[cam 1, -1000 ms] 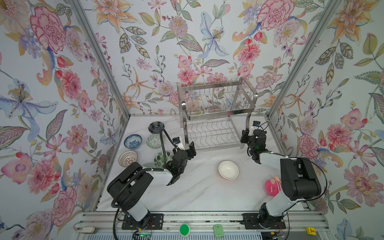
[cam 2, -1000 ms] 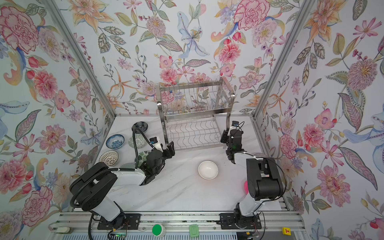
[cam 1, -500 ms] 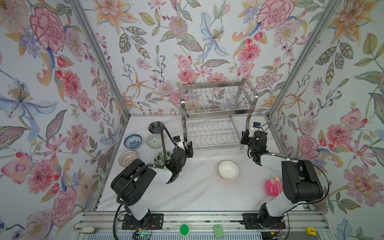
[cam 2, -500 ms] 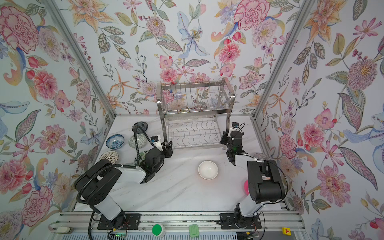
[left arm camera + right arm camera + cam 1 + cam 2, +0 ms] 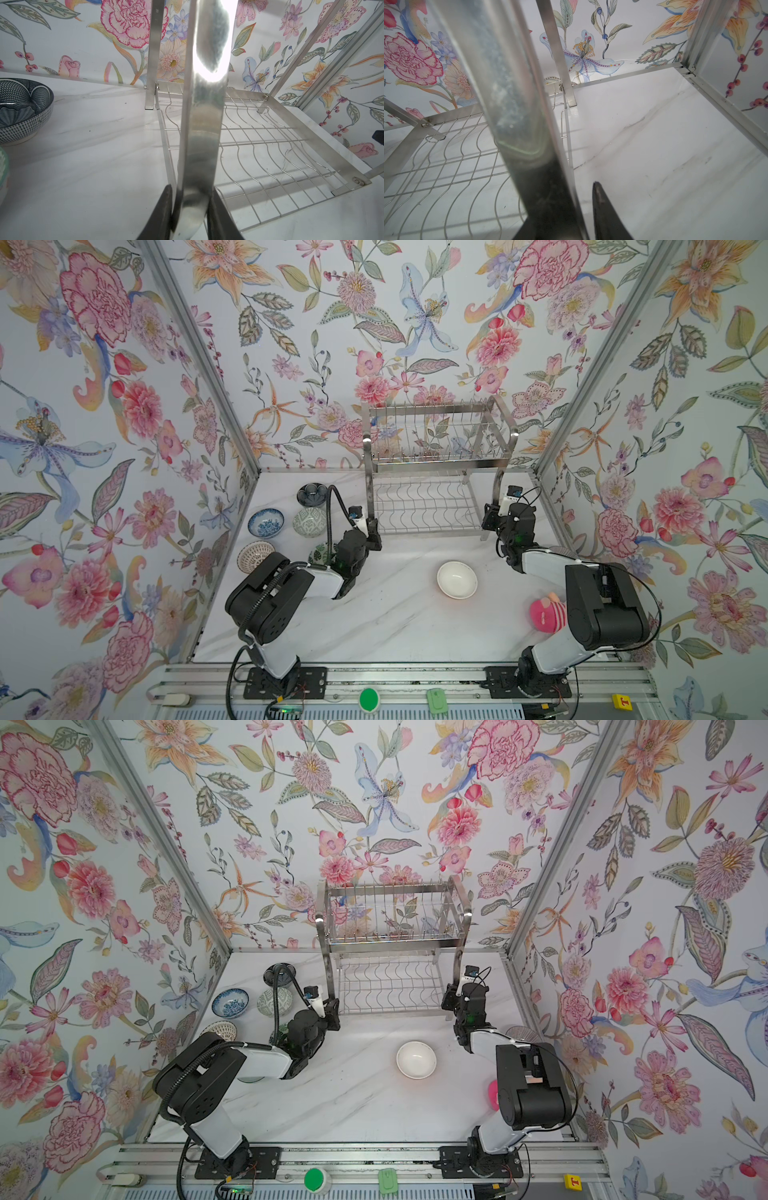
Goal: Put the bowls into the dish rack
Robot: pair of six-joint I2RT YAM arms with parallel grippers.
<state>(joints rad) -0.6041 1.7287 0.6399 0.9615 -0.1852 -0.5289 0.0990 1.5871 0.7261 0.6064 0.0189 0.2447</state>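
Logging a white marble-look tabletop (image 5: 374, 626) enclosed by floral wallpaper walls (image 5: 124, 406): one two-tier stainless-steel wire dish rack (image 5: 436, 456) stands at the back. I can count eight small round bowls, all on the tabletop: six bowls (image 5: 266, 523) left of the rack, one plain white bowl (image 5: 457, 579) in front, one behind my right arm, plus one pink striped plush toy (image 5: 546, 614). My left gripper (image 5: 191, 188) clamps the front-left leg (image 5: 199, 124); my right gripper (image 5: 490, 516) straddles the front-right leg (image 5: 519, 104), grip undeterminable.

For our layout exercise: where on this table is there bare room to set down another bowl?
Free: the marble table's front strip, before the plain white bowl; also the patch between that bowl and the shiny steel wire dish rack. Crowded: back left, among the patterned bowls.
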